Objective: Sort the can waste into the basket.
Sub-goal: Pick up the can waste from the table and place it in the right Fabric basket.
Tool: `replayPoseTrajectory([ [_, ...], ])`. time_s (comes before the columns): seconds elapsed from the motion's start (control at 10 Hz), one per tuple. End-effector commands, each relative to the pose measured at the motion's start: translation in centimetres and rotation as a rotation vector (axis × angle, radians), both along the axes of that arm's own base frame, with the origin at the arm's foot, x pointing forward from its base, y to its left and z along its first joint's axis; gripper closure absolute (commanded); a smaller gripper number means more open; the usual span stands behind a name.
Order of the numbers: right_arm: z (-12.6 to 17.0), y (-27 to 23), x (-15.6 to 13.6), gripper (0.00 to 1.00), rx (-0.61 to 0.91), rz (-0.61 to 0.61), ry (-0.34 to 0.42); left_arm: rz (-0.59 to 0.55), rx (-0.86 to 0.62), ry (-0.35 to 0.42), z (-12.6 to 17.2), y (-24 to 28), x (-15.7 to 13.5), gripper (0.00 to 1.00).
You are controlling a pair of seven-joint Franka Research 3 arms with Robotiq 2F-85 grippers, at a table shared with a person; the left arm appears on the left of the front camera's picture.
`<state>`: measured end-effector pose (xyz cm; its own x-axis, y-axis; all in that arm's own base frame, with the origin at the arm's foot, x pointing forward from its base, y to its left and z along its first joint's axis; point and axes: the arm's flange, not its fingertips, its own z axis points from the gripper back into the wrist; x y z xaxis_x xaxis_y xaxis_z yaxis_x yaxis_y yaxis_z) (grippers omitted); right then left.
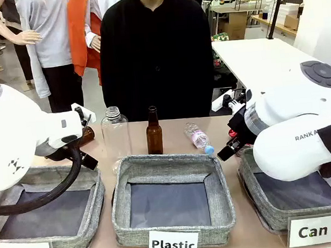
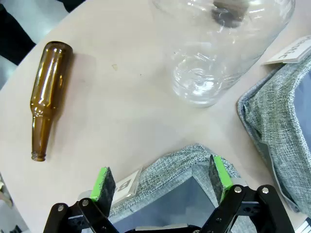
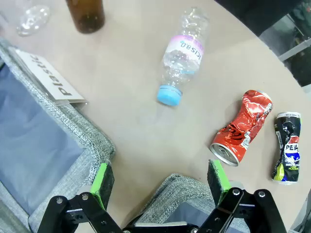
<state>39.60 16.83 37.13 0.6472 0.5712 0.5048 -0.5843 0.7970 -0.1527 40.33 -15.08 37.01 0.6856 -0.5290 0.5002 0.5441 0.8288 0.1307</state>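
1. Front view: the Can basket (image 1: 254, 200) sits at the tabletop's near right corner. Its visible lining holds no can, so sorting seems not yet begun.
2. Left wrist view: the left gripper (image 2: 163, 177) hangs spread and empty over another basket's (image 2: 180, 158) corner.
3. Right wrist view: the right gripper (image 3: 160, 177) is spread and empty. The red can (image 3: 243, 127) lies just beyond one fingertip, with the black can (image 3: 286, 148) beside it. Both are near the tabletop's edge, outside the gap.

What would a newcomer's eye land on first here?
Three grey labelled baskets line the near edge: the Bottle basket, the Plastic basket and the Can basket. A crushed red can and a crushed black can lie side by side on the table just past the Can basket, with the right pincer open above its corner.
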Motion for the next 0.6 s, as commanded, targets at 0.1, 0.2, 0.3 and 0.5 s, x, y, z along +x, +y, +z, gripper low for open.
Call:
replayPoseTrajectory([
  [0.1, 0.0, 0.0, 0.0, 0.0, 0.0, 0.0, 0.0, 0.0, 0.0, 0.0, 0.02, 0.0, 0.0, 0.0],
  [0.2, 0.0, 0.0, 0.0, 0.0, 0.0, 0.0, 0.0, 0.0, 0.0, 0.0, 0.02, 0.0, 0.0, 0.0],
  [0.3, 0.0, 0.0, 0.0, 0.0, 0.0, 0.0, 0.0, 0.0, 0.0, 0.0, 0.02, 0.0, 0.0, 0.0],
  [0.5, 0.0, 0.0, 0.0, 0.0, 0.0, 0.0, 0.0, 0.0, 0.0, 0.0, 0.02, 0.0, 0.0, 0.0],
])
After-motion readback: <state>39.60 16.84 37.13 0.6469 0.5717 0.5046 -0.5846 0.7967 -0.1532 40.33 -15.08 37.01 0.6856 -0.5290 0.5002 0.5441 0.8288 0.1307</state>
